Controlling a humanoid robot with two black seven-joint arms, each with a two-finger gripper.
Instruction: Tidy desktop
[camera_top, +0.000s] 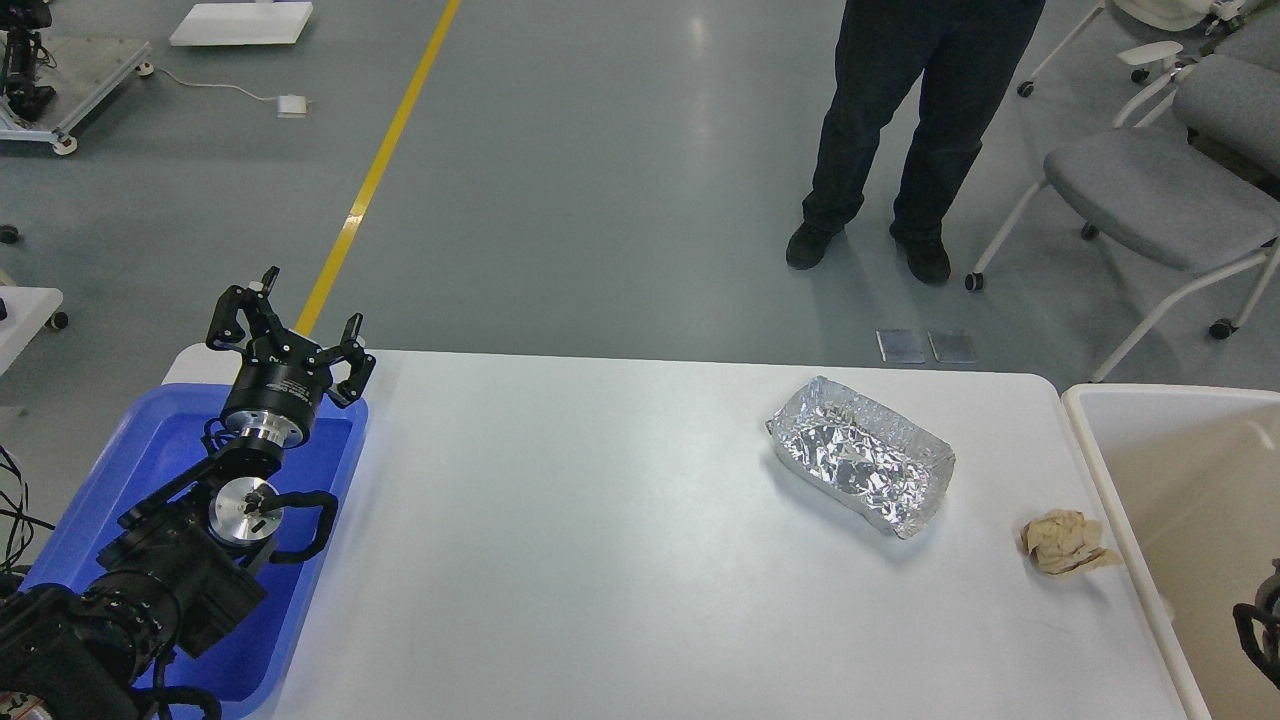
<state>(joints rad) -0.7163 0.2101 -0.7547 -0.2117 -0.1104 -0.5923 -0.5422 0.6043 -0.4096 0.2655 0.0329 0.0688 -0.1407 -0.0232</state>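
Left gripper (290, 325) is up over the far end of the blue tray (150, 450), jaws spread apart, holding nothing. Right arm only pokes in as a dark bit at the bottom right edge, gripper not in view. Desktop (600, 540) is the white table filling the middle, with two things on it, both on the right side: a foil container (862, 456), empty and crinkled, and a crumpled brown paper wad (1068, 543) just beside the cream bin (1100, 470). My read: wad goes in the bin, foil likely to the tray or bin, can't tell which. Both are well apart from the left gripper, so the right arm suits them better. Pinch the wad from above, centred; foil is thin, so grab one rim lightly or it crushes. Bin rim sits close to the wad, watch clearance. Person (900, 130) standing beyond the far edge, chairs (1150, 190) to the right, neither in the reach path
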